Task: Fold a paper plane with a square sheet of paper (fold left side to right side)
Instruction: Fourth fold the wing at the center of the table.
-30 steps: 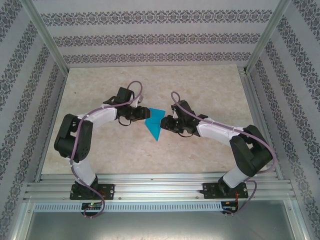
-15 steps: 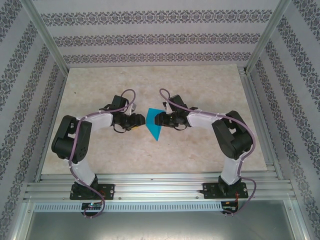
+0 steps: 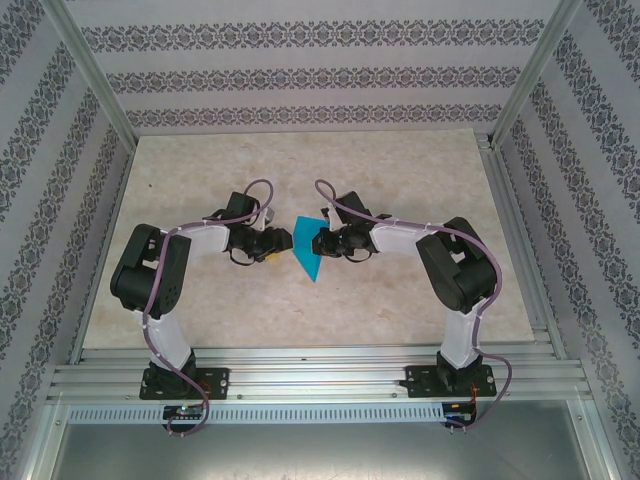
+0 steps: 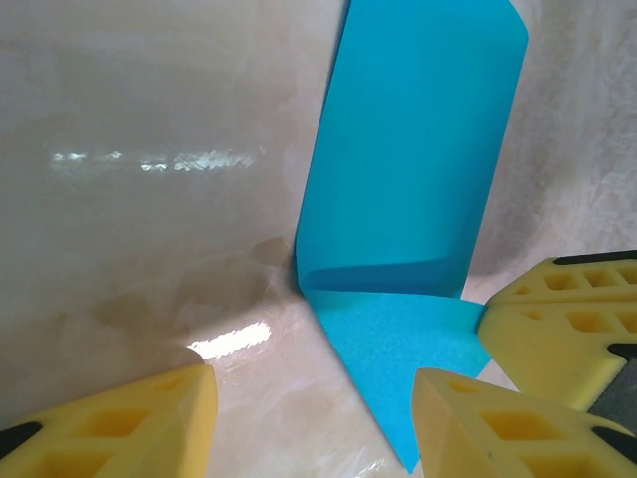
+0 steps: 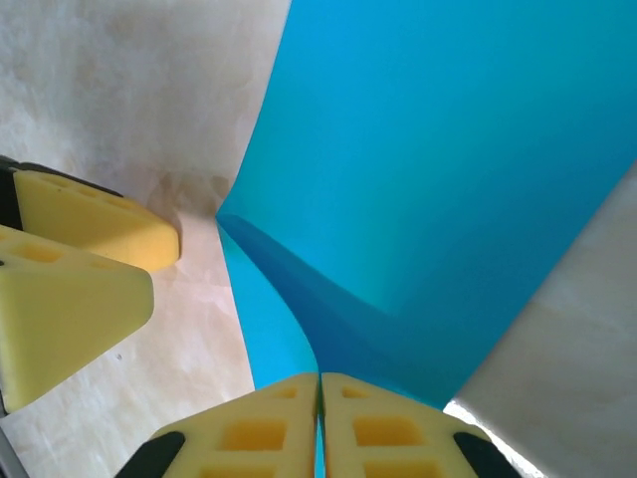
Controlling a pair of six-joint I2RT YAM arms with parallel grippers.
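Both arms bent inward, wrists low; left tool (image 3: pixel 277 244) jaws apart, right tool (image 3: pixel 317 242) jaws pressed together.

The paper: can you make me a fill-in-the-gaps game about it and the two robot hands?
1. The paper is coloured ___.
2. The right gripper is pinching the ___.
3. The left gripper is beside the paper with its jaws ___.

Missing words: blue; paper; open.
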